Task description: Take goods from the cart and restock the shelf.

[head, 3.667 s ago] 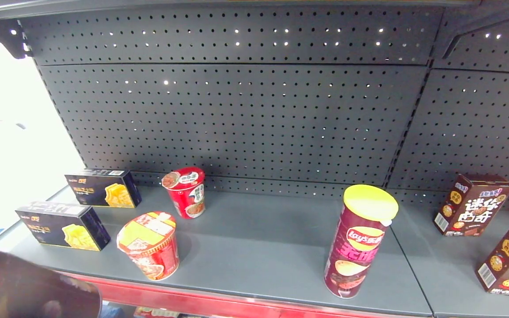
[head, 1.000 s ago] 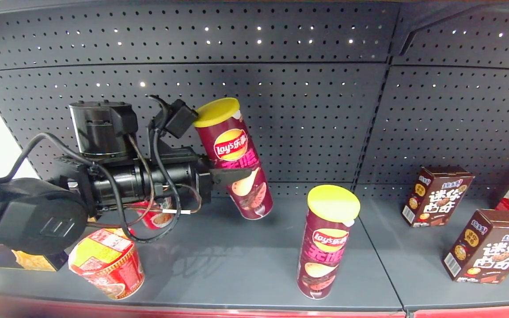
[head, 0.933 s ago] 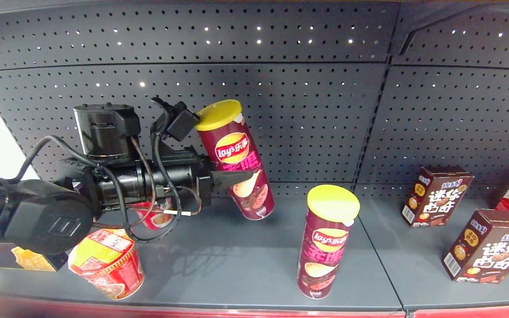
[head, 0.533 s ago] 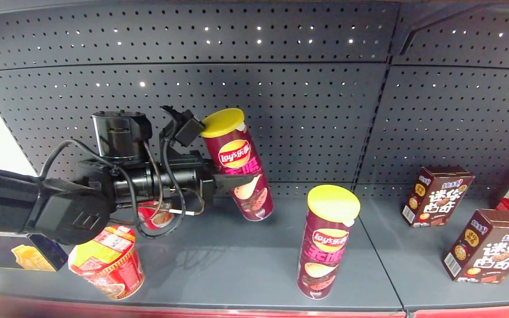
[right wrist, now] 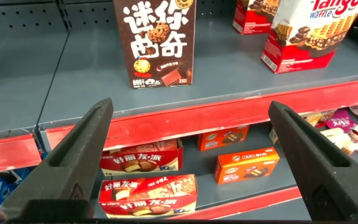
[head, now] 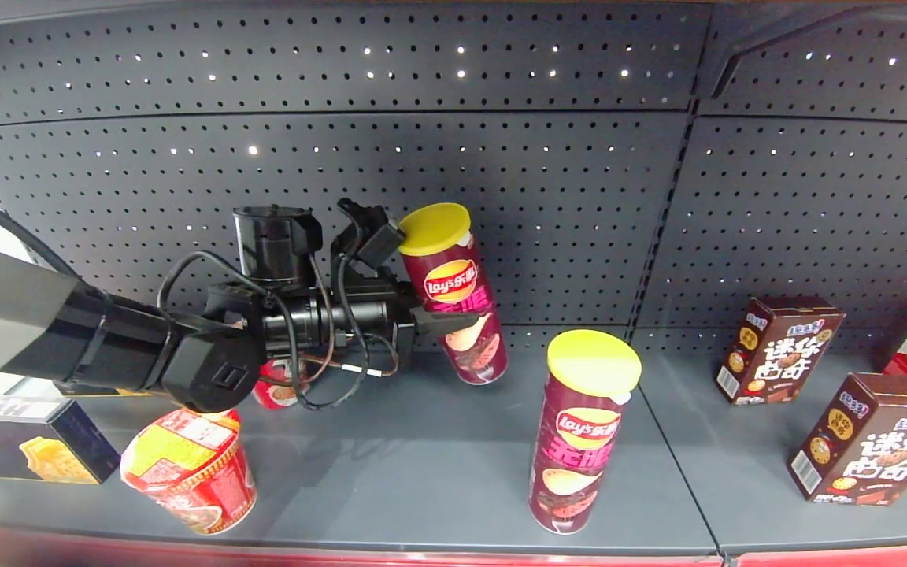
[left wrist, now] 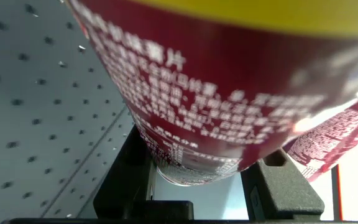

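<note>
Pinching glossy maroon cylindrical chip can with yellow plastic lid [head: 447,276] at mid-body with left gripper [head: 465,319]; tilted, base near rear of matte grey metal shelf [head: 422,472], close to perforated back panel [head: 501,173]. Open deck toward upright matching can [head: 586,429]. Right gripper [right wrist: 190,109] spread wide, facing brown cardboard cookie box [right wrist: 156,40].

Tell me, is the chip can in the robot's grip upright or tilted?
Tilted. The held can, in the left gripper, leans with its yellow lid left of its base.
</note>
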Controlling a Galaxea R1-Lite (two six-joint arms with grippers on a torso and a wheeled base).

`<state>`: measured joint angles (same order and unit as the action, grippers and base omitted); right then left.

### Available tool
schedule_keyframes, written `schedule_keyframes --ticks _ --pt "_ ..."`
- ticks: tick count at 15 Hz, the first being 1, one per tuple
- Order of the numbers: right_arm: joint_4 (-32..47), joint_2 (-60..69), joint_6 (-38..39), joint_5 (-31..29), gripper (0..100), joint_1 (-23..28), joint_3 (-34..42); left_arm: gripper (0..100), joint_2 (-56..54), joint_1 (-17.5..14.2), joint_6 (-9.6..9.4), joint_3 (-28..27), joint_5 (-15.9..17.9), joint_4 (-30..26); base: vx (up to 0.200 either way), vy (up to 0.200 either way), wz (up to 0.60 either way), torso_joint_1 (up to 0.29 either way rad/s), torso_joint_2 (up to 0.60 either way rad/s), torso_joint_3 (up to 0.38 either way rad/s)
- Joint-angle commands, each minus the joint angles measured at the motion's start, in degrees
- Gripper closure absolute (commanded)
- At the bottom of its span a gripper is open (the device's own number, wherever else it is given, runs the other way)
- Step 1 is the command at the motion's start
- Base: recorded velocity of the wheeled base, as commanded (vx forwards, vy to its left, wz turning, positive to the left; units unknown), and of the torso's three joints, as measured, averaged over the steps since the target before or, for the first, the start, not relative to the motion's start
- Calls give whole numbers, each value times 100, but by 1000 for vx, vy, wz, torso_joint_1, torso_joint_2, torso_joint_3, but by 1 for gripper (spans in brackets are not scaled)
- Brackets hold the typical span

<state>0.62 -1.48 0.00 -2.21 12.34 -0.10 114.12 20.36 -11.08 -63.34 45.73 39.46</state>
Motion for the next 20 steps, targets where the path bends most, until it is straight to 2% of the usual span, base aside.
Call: schedule_keyframes --ticks 1,8,10,12,13,14,18,20 --pt "-1 -2 0 -8 0 -3 1 100 137 3 1 -20 -2 9 0 0 0 0 0 0" --pt "-1 -11 0 1 0 -3 1 100 313 -32 -8 -11 -2 -35 0 0 0 0 0 0" --pt "-1 -2 0 1 0 -3 1 100 357 -32 -26 -20 -2 -193 0 0 0 0 0 0" --pt "-1 -11 0 1 0 -3 1 100 366 -23 -158 -38 -2 -387 0 0 0 0 0 0" --pt "-1 -11 0 1 0 -3 1 100 348 -6 -316 -99 -2 -615 0 0 0 0 0 0" --pt "-1 -11 0 1 0 -3 1 100 348 12 -342 -161 -2 -729 0 0 0 0 0 0" --pt "-1 -11 0 1 0 -3 1 100 348 3 -676 -741 -2 -1942 0 0 0 0 0 0" --pt "-1 -11 0 1 0 -3 1 100 357 12 -905 -864 -2 -2285 0 0 0 0 0 0"
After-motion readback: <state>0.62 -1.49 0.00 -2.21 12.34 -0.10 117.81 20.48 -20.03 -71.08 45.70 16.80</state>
